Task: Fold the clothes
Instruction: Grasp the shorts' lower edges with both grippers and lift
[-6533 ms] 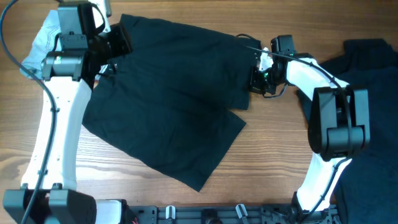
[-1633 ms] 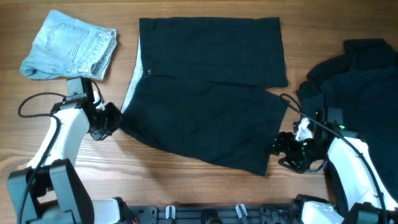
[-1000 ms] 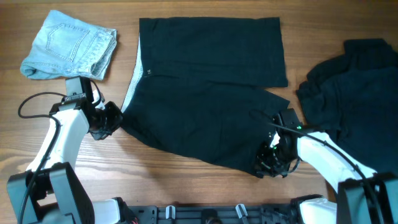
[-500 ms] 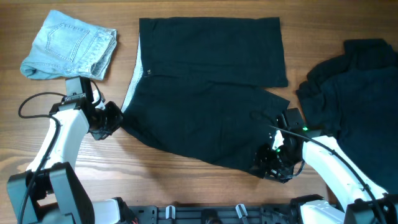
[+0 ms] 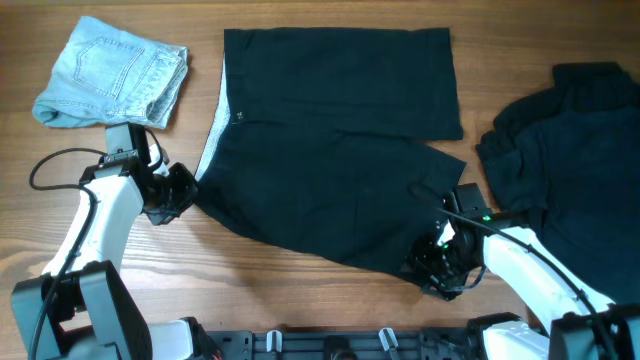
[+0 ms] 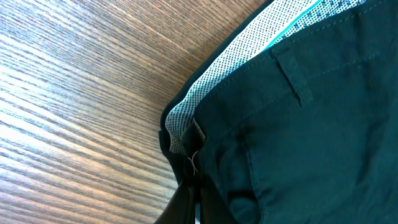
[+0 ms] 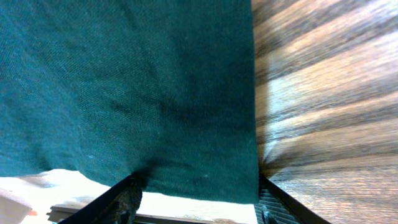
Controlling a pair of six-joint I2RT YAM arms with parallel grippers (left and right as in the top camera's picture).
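Black shorts (image 5: 330, 150) lie spread on the wooden table, one leg lying across the other. My left gripper (image 5: 180, 192) is shut on the waistband corner at the shorts' left edge. In the left wrist view the closed fingers (image 6: 186, 200) pinch the dark cloth just below the pale dotted waistband lining (image 6: 208, 102). My right gripper (image 5: 432, 268) sits at the front right hem corner. In the right wrist view it (image 7: 196, 202) stands open, its fingers (image 7: 127, 198) far apart, with the dark hem (image 7: 186, 180) lying between them.
Folded light-blue jeans (image 5: 112, 72) rest at the back left corner. A heap of dark clothes (image 5: 565, 150) fills the right side, close behind my right arm. Bare wood (image 5: 300, 295) runs along the front edge.
My right gripper has opened at the hem corner and its arm has moved far toward the front. The left arm and the shorts have also moved.
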